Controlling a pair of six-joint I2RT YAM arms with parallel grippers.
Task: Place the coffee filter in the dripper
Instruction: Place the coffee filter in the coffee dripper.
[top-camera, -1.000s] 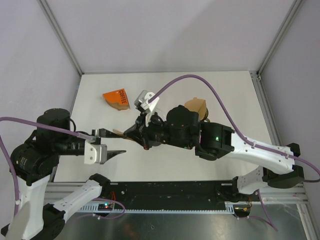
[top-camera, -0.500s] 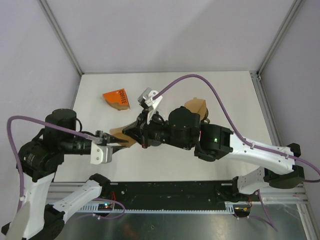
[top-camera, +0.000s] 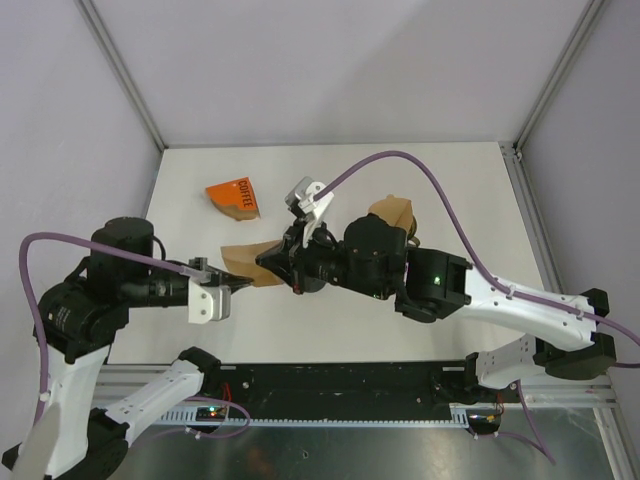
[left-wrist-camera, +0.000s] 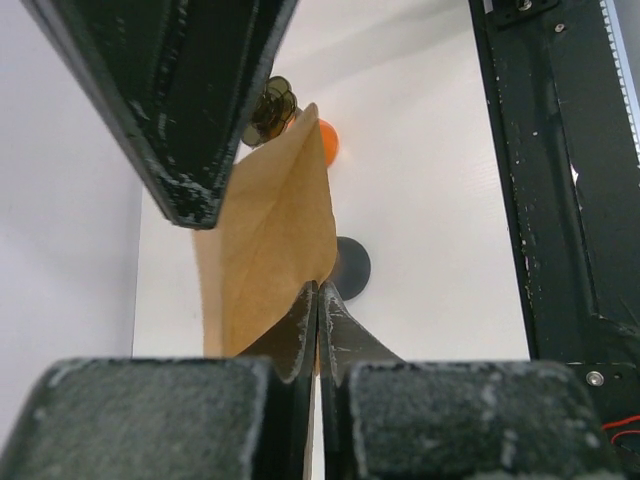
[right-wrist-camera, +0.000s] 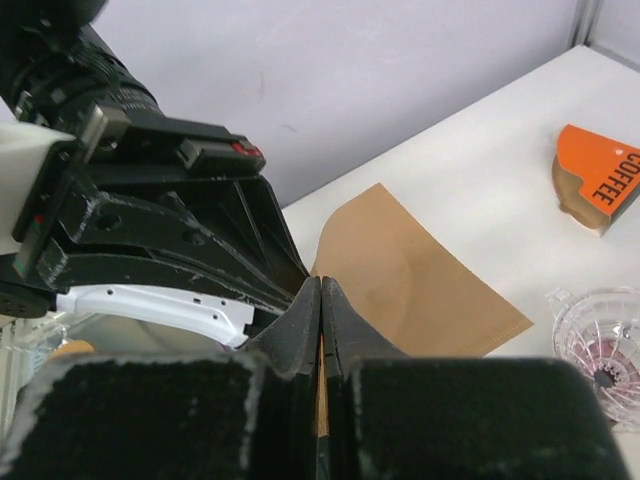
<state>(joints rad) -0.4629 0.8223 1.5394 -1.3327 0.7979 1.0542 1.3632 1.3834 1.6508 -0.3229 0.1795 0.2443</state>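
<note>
Left gripper (top-camera: 236, 282): I read the fingers as pressed together on the near-left edge of the brown paper coffee filter (top-camera: 250, 263). In the left wrist view the two tips meet with no gap and the paper rises from between them.

Right gripper (top-camera: 272, 262): the fingers are closed on the right edge of the same filter. In the right wrist view the tips meet at the filter's near corner.

Filter position: it is held between the two grippers over the centre-left of the white table (top-camera: 470, 190). It is flat and unopened. I cannot tell how far off the surface it sits.

Clear ribbed dripper (right-wrist-camera: 600, 330): it stands on the table at the right edge of the right wrist view, apart from the filter. The filter is not in it. In the top view the right arm hides most of it.

Orange wedge-shaped packet (top-camera: 233, 198): it lies far-left on the table, beyond the filter. Black capitals on the orange face read "COFFEE", legible in the top and right wrist views.

Tan paper item (top-camera: 392, 215): it sits just beyond the right arm and is partly hidden. I can read no writing on it.

Other markings: I can read none on the arms or grippers.
</note>
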